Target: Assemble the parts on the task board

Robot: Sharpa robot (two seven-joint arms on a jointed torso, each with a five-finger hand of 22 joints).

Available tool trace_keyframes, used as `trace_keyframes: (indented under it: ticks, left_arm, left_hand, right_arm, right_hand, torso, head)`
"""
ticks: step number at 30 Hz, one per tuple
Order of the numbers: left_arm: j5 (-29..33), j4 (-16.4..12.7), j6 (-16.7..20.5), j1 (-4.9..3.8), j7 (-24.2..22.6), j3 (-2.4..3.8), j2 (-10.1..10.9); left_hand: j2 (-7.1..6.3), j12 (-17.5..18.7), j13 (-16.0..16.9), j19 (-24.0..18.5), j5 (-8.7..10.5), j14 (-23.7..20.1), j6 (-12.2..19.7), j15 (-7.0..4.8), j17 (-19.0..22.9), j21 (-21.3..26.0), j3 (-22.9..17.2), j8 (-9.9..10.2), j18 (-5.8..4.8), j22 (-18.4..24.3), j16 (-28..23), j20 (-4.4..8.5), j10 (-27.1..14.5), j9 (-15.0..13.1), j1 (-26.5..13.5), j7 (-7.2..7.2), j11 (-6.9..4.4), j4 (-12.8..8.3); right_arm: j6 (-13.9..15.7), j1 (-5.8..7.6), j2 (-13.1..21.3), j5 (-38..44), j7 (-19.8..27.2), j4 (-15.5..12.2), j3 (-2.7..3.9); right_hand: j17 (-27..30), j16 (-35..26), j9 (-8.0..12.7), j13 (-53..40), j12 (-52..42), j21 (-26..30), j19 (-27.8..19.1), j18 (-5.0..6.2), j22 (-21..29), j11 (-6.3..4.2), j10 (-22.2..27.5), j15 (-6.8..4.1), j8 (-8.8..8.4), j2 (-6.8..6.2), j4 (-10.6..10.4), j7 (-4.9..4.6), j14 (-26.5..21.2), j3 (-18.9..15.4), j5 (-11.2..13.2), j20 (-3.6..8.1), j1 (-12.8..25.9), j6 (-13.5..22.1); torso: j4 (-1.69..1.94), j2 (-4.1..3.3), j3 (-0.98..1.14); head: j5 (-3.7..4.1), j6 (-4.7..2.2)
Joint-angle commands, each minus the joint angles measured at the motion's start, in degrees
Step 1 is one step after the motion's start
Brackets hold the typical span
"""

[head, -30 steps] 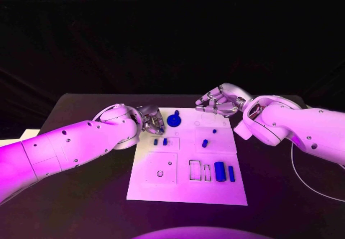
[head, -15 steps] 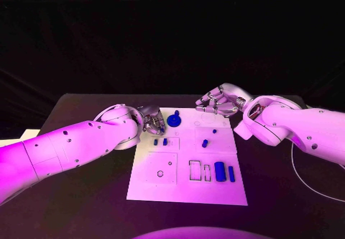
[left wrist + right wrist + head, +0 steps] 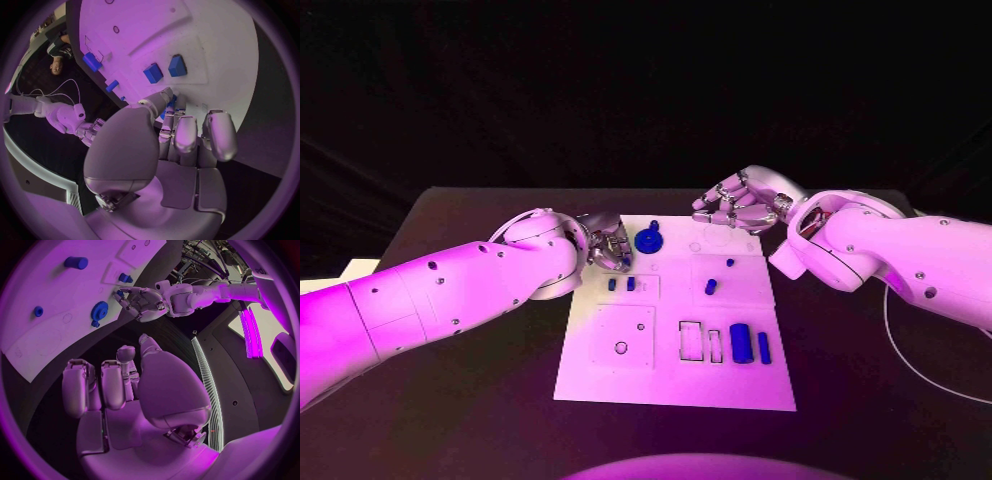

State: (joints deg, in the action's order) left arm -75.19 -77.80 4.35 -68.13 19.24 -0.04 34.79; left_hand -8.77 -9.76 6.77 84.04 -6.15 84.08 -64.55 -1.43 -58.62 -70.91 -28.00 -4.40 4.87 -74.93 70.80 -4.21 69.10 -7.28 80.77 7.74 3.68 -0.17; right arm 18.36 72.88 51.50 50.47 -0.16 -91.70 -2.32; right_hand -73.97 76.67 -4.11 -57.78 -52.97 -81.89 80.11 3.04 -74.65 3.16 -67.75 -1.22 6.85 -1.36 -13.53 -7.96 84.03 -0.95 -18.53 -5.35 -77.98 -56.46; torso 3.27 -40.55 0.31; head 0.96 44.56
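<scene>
The task board lay in the middle of the black table, its long side running from near to far. At its far left corner stood a blue gear, with the left hand just beside it on the left, fingers curled in close together over the board's edge; whether they touched the gear or pinched anything could not be told, and the left wrist view did not settle it. In that view two small blue blocks sat side by side on the board beyond the fingers. The right hand hovered at the far right corner of the board, fingers curled in with nothing in them. Further in, two small blue pegs stood left of centre and a blue peg right of centre. Near the right edge two upright blue bars stood beside empty slots
</scene>
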Motion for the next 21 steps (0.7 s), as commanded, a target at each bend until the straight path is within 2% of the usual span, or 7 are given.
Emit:
trace_keyframes:
  ticks: [1,7,12,21]
  left_arm:
    - [0.54,-0.03,-2.11,0.19,0.32,-0.15,-0.13]
    - [0.54,0.11,-2.04,0.19,0.49,-0.15,-0.06]
    - [0.54,0.23,-1.95,0.19,0.52,-0.16,-0.02]
    - [0.54,0.23,-1.67,0.19,0.43,-0.16,0.05]
  left_hand:
    - [-0.17,0.42,-0.05,0.59,-0.08,0.80,0.62,0.22,0.13,0.45,-0.38,0.34,-0.69,-1.02,-0.05,-0.19,-0.46,0.19,-0.74,0.16,0.11,0.05]
    - [-0.45,0.86,-0.05,0.55,-0.09,0.73,1.62,0.34,0.48,0.56,-0.55,0.80,-0.67,-1.00,-0.07,-0.32,-0.54,0.58,-0.99,0.40,0.28,-0.03]
    - [-0.82,1.38,0.02,0.52,-0.10,0.65,3.97,0.46,0.86,0.70,-0.88,0.96,-0.64,-0.99,0.00,-0.48,-0.45,1.40,-1.29,0.51,0.39,-0.12]
    - [-0.92,1.50,0.05,0.50,-0.09,0.62,4.40,0.47,1.02,0.78,-0.95,0.95,-0.62,-0.95,-0.03,-0.50,-0.43,1.58,-1.35,0.56,0.43,-0.16]
  right_arm:
    - [-0.49,-0.03,-0.05,0.18,0.51,0.00,0.00]
    - [-0.45,-0.03,-0.04,0.18,0.52,0.05,0.00]
    - [-0.43,-0.03,-0.05,0.18,0.54,0.07,0.00]
    - [-0.42,-0.03,-0.05,0.18,0.55,0.10,0.00]
  right_hand:
    - [0.18,-0.41,0.01,-0.05,-0.29,0.26,-0.36,0.65,0.08,-0.05,-0.24,0.07,0.41,0.76,-0.29,-0.07,2.50,-0.48,-0.40,0.21,-0.08,-0.42]
    - [0.18,-0.41,0.01,-0.05,-0.29,0.26,-0.36,0.65,0.08,-0.05,-0.24,0.07,0.41,0.76,-0.29,-0.07,2.50,-0.48,-0.40,0.21,-0.08,-0.42]
    - [0.18,-0.41,0.01,-0.05,-0.29,0.26,-0.36,0.65,0.08,-0.05,-0.24,0.07,0.41,0.76,-0.29,-0.07,2.50,-0.48,-0.40,0.21,-0.08,-0.42]
    - [0.18,-0.41,0.01,-0.05,-0.29,0.26,-0.36,0.65,0.08,-0.05,-0.24,0.07,0.41,0.76,-0.29,-0.07,2.50,-0.48,-0.40,0.21,-0.08,-0.42]
  torso:
    - [0.01,0.04,-0.05]
    - [0.02,0.04,-0.06]
    - [0.01,0.06,-0.08]
    - [0.04,0.02,-0.08]
  head:
    - [0.03,0.05]
    - [0.00,0.08]
    - [-0.03,0.01]
    - [-0.09,0.04]
